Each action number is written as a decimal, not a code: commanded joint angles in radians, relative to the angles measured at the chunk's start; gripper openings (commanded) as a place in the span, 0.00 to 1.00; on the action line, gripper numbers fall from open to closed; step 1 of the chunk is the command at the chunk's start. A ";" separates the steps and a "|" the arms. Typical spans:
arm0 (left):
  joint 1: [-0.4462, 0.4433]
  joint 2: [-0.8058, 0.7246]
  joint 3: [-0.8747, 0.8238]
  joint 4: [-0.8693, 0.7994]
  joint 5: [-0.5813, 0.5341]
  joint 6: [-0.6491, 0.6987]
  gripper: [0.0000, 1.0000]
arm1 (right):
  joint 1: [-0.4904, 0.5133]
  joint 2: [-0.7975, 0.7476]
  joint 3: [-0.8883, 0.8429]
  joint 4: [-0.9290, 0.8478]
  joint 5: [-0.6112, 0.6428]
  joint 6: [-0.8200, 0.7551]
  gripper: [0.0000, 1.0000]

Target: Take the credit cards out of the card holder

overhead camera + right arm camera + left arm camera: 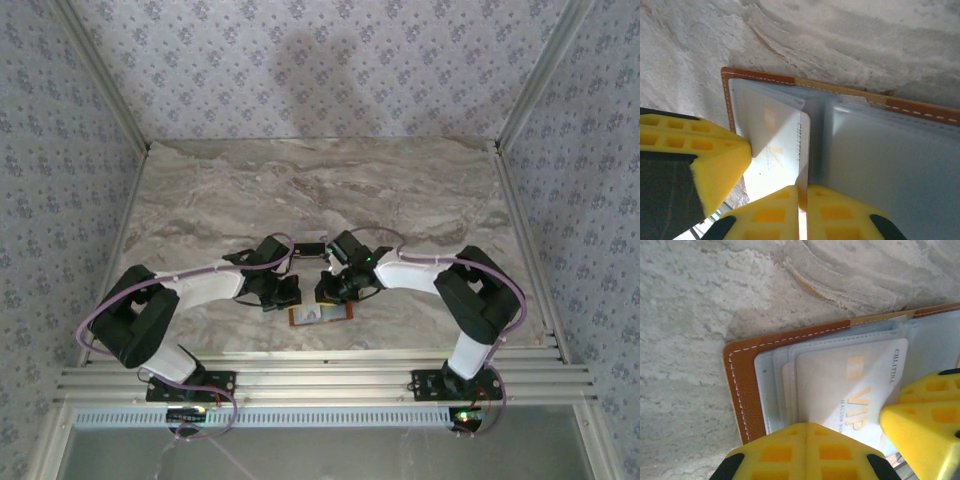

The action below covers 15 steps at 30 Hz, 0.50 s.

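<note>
Item: orange-brown leather-like folding card holder (322,314), grey-blue inside, lying open and face up on the marbled surface (300,190) close to its near edge, between my two arms; its long axis runs left to right

Left gripper (805,435): jaws pressed together, tips bearing down on the card-bearing half, I judge to pin it flat

Right gripper (802,195): jaws, still slightly open, straddle the edge of the whitish plastic credit card with gold VIP lettering (840,385), whose small-lettered edge faces the centre fold, placed for drawing it out

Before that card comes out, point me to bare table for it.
Bare: far half of the table, between the back wall and both arms. Crowded: near centre, where left gripper and right gripper meet over the card holder.
</note>
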 commanded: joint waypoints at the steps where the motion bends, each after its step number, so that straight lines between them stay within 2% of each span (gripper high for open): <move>1: -0.010 0.033 -0.011 -0.057 -0.039 0.017 0.00 | -0.009 -0.028 -0.013 -0.010 -0.009 0.006 0.10; 15: -0.009 0.020 -0.012 -0.066 -0.046 0.015 0.00 | -0.031 -0.038 -0.041 -0.002 -0.010 0.006 0.13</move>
